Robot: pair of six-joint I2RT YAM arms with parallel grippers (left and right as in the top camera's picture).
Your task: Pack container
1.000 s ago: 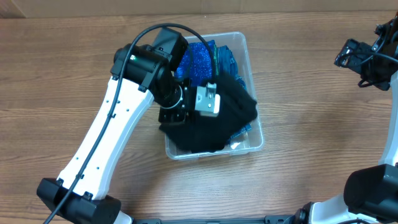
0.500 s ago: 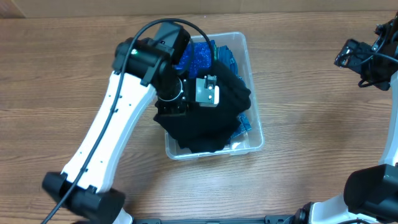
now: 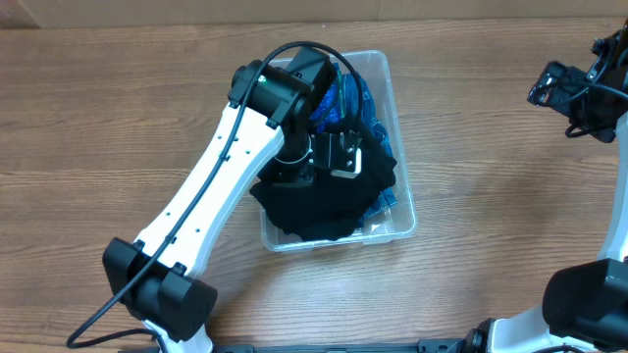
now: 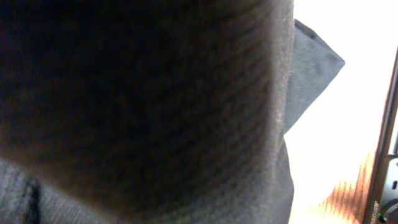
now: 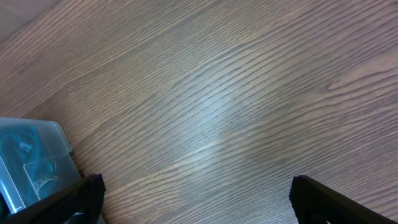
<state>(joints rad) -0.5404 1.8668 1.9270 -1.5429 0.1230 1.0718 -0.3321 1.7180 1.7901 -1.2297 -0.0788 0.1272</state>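
The clear plastic container (image 3: 404,214) sits at the table's middle. A black cloth (image 3: 324,201) lies heaped over its near half, and blue glittery items (image 3: 345,98) show at its far end. My left gripper (image 3: 339,157) is above the container, closed on the black cloth. In the left wrist view the black cloth (image 4: 137,106) fills the frame and hides the fingers. My right gripper (image 5: 198,200) is open and empty above bare table far to the right; it also shows in the overhead view (image 3: 564,90). A corner of the container (image 5: 34,155) shows in the right wrist view.
The wooden table (image 3: 491,196) surrounds the container on all sides. The left arm (image 3: 211,211) reaches in over the container's left wall. A light wall edge (image 3: 147,12) runs along the back.
My left arm has swung right and further over the container, its wrist turning. The black cloth has bunched further into the container. The right arm has not moved.
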